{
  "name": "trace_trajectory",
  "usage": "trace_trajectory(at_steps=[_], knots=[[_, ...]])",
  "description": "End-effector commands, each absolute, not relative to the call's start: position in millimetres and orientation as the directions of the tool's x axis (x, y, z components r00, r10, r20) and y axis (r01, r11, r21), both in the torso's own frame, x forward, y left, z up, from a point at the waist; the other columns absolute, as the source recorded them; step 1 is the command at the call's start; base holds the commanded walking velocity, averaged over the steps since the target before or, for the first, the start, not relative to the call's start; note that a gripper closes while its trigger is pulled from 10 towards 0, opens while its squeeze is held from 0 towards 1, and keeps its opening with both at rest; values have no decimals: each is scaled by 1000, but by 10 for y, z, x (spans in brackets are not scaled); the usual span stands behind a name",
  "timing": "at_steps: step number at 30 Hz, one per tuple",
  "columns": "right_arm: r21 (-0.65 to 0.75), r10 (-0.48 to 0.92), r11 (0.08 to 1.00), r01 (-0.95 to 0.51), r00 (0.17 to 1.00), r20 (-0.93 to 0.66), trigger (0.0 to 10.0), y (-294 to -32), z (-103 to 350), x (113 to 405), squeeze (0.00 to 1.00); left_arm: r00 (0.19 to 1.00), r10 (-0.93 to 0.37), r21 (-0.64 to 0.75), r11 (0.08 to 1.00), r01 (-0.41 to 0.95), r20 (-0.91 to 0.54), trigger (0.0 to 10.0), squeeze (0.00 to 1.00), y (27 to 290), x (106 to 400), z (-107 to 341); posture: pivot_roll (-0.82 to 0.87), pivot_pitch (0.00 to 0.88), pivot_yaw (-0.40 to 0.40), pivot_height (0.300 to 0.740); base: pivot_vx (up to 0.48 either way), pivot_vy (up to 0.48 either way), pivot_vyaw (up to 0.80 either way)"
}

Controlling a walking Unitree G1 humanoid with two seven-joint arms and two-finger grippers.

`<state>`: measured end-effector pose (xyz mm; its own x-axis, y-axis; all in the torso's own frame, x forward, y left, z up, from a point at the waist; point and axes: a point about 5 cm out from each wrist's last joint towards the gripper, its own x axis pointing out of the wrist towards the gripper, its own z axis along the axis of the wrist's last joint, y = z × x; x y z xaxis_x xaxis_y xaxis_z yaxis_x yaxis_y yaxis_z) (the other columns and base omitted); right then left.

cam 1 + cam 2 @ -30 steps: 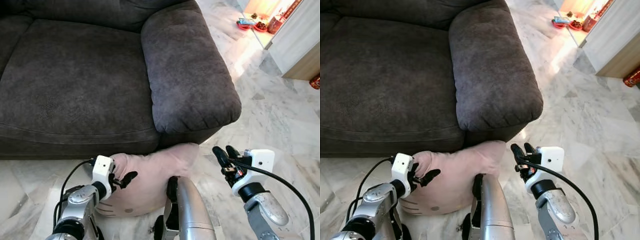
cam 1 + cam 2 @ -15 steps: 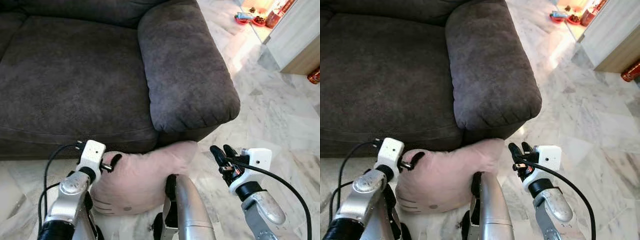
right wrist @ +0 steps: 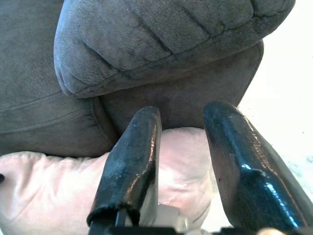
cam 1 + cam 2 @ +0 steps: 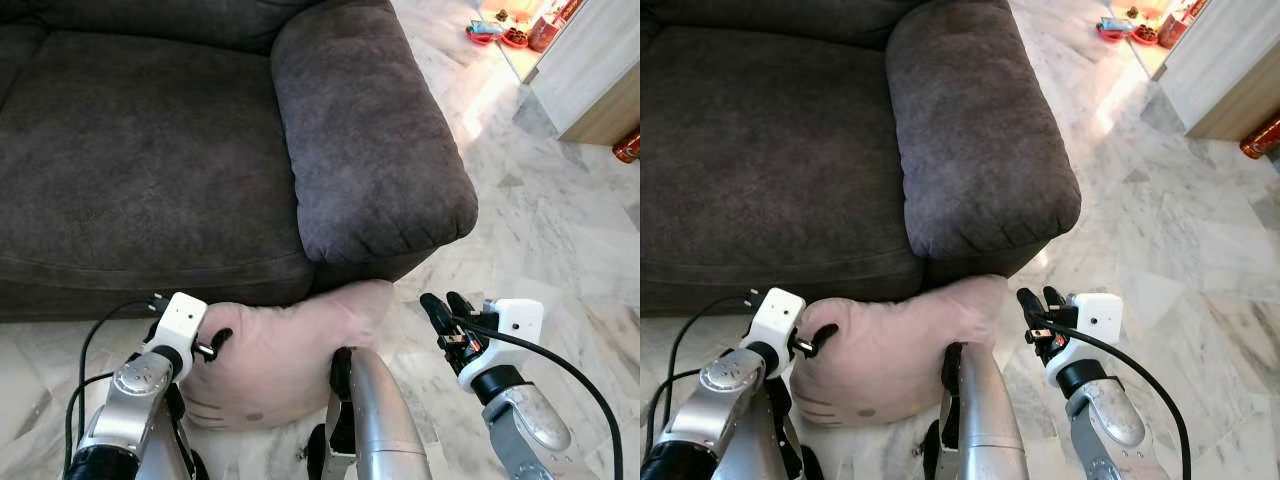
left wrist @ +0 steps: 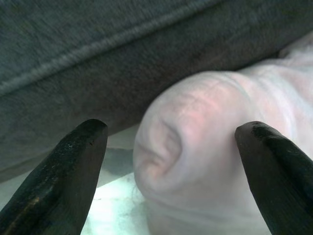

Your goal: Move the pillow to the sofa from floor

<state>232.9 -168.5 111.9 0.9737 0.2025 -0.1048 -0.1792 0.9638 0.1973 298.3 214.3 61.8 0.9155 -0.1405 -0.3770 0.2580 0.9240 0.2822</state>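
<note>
On white marble floor (image 4: 560,230), against dark grey fabric sofa (image 4: 150,150): pale pink plush pillow (image 4: 280,350). Left gripper (image 5: 171,161) fingers wide, straddling its left corner. Right gripper (image 4: 446,308) fingers narrowly parted, just right.

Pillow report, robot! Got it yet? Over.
Left gripper open around pillow corner, not closed. Right gripper open, beside it. Pillow on floor against sofa. Nothing blocking.

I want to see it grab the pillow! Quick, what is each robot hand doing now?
Left gripper: open, fingers either side of the pink pillow's corner, not holding it.
Right gripper: open, holding nothing, apart from the pillow.
</note>
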Motion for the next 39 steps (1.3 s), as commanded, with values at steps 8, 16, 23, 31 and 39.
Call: trace_trajectory(at_steps=[8, 16, 23, 31, 39], knots=[[185, 183, 970, -160, 976, -118, 10000, -1751, 1120, 2284, 0, 893, -168, 185, 947, 264, -417, 10000, 0, 2078, 3022, 369, -123, 238, -250, 513, 0, 0, 0], [179, 178, 972, -154, 976, -124, 10000, -1782, 1124, 2253, 0, 884, -109, 229, 945, 234, -455, 10000, 0, 2215, 3039, 296, -130, 249, -255, 513, 0, 0, 0], [179, 178, 972, -154, 976, -126, 10000, -1784, 1135, 2231, 0, 881, -105, 170, 964, 204, -461, 10000, 0, 2251, 3025, 238, -143, 254, -256, 513, 0, 0, 0], [170, 169, 975, -145, 977, -133, 10000, -1821, 1147, 2186, 0, 894, -123, 94, 979, 180, -431, 10000, 0, 2195, 3062, 245, -162, 261, -262, 513, 0, 0, 0], [164, 167, 976, -144, 977, -136, 10000, -1834, 1160, 2162, 0, 905, -159, 8, 984, 176, -394, 10000, 0, 2145, 3104, 282, -169, 265, -265, 513, 0, 0, 0]])
